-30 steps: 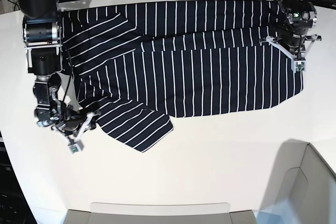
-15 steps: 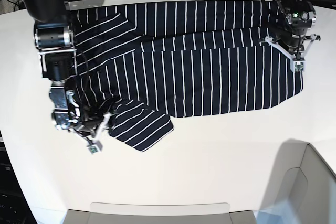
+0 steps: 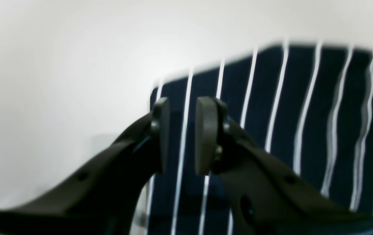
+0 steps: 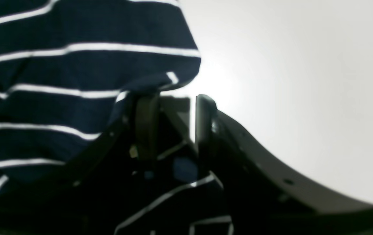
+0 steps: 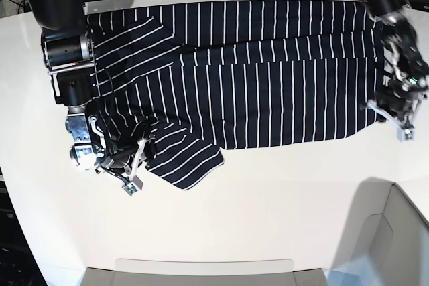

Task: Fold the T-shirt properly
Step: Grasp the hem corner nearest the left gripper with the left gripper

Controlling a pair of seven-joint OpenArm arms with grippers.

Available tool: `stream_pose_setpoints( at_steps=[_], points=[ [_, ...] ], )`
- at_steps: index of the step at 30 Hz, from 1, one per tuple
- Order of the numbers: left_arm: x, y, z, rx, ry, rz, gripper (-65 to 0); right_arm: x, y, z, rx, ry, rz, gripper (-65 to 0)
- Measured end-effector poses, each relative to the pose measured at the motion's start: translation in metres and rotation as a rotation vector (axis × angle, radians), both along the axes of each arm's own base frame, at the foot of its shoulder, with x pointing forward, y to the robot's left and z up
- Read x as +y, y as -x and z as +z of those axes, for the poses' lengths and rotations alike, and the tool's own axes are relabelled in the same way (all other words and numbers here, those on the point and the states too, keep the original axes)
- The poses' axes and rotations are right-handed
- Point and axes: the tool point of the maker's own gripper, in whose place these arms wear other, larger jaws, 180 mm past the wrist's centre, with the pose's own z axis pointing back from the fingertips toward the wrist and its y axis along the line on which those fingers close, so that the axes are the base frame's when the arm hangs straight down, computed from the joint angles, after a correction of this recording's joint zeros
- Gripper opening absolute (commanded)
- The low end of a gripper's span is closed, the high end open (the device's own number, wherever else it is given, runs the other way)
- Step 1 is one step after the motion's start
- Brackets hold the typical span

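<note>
T-shirt: dark navy, thin white stripes, short-sleeved. Lies spread lengthwise across the far half of the white counter, folded over along its far edge, one sleeve flap angled toward the near left, fabric rumpled there.
</note>
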Motion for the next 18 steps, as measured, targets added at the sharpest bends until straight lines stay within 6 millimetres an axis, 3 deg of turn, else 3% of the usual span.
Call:
stream_pose_setpoints(
  at_steps=[6, 12, 18],
  points=[
    [0.030, -0.002, -0.020, 0.069, 0.040, 0.008, -50.0, -0.010, 0.000, 0.001, -0.002, 0.012, -0.010, -45.7],
    [0.035, -0.020, -0.014, 0.044, 0.079, 0.030, -49.9, -0.015, 0.001, 0.001, 0.000, 0.017, -0.016, -45.7],
    [0.028, -0.012, -0.024, 0.078, 0.088, -0.017, -49.8, -0.015, 0.001, 0.000, 0.000, 0.019, -0.014, -45.7]
  ],
)
